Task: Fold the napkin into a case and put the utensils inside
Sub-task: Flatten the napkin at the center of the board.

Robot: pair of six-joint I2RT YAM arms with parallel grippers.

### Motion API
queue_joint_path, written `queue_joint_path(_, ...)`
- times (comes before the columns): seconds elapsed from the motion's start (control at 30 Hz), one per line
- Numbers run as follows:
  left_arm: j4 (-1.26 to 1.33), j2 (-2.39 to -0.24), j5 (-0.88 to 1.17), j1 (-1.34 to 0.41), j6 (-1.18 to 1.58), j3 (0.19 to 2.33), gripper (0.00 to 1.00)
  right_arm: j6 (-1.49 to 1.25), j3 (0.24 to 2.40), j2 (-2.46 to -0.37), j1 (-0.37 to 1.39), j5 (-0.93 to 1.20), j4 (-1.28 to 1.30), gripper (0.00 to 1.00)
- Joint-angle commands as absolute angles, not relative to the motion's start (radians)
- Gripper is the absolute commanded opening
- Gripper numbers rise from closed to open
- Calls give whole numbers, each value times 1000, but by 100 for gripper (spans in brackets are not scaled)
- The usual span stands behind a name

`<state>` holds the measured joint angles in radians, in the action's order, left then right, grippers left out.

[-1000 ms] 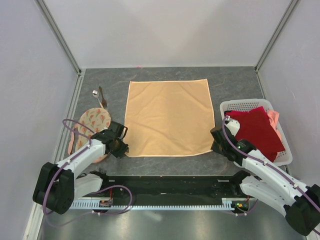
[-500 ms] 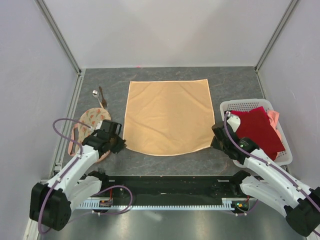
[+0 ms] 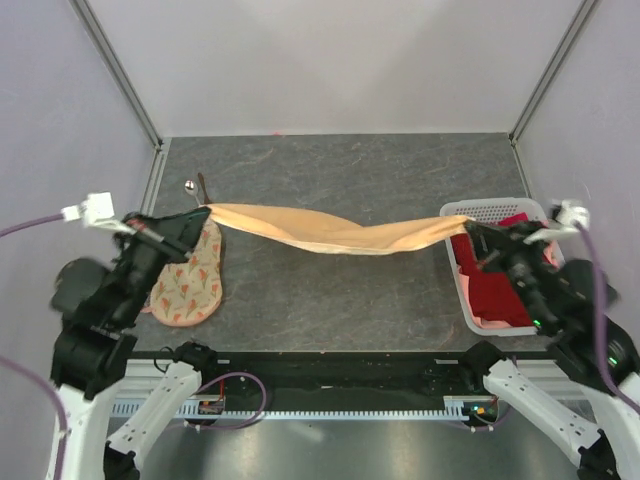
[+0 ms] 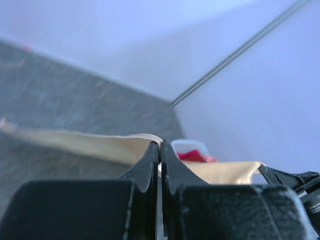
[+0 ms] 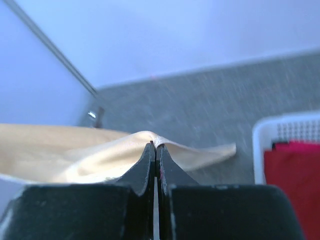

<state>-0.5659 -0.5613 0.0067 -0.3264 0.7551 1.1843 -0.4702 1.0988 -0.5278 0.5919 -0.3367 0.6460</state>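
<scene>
**A:** Where is the napkin (image 3: 330,232)?

**B:** Strung out sideways from the basket (image 3: 500,207), as a long, sagging band of peach cloth. One end is over the basket's left rim. The other is far off to the basket's left.

**A:** Which hand has it?

**B:** Both. The right hand (image 3: 470,228) is clamped on the end over the basket's left rim. Its wrist view shows the two fingers pressed together with the cloth edge pinched at their tips, the rest billowing away leftward. The left hand (image 3: 204,211) is closed on the other end. In its own view the fingers meet with cloth nipped between them, and the band runs off toward the basket.

**A:** Does it touch the surface (image 3: 340,165)?

**B:** The middle droops lowest, about halfway between the basket and the left hand. I cannot tell whether that fold brushes the surface.

**A:** And the utensils?

**B:** The spoon (image 3: 188,185) and the dark stick (image 3: 201,186) lie side by side on the surface. They are well away from the basket on its far left, just beyond the end that the left hand grips.

**A:** Anything else there?

**B:** A red cloth (image 3: 495,290) fills the basket. A round printed cloth (image 3: 190,275) lies flat far to the basket's left, on the near side of the left hand.
</scene>
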Motion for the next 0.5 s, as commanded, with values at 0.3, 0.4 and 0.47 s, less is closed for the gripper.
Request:
queue_joint_path(0.3,-385,-544,8,-322,658,1333,2,-291,1299,-464,592,-342,512,0)
queue_joint_path(0.4,-356,-638,-23,-322,673,1278,2,-334,1305,-584,592,-568,522,0)
queue_joint_path(0.47,-385,-710,-90,-322,683,1278,2,-327,1307,-690,592,-682,502,0)
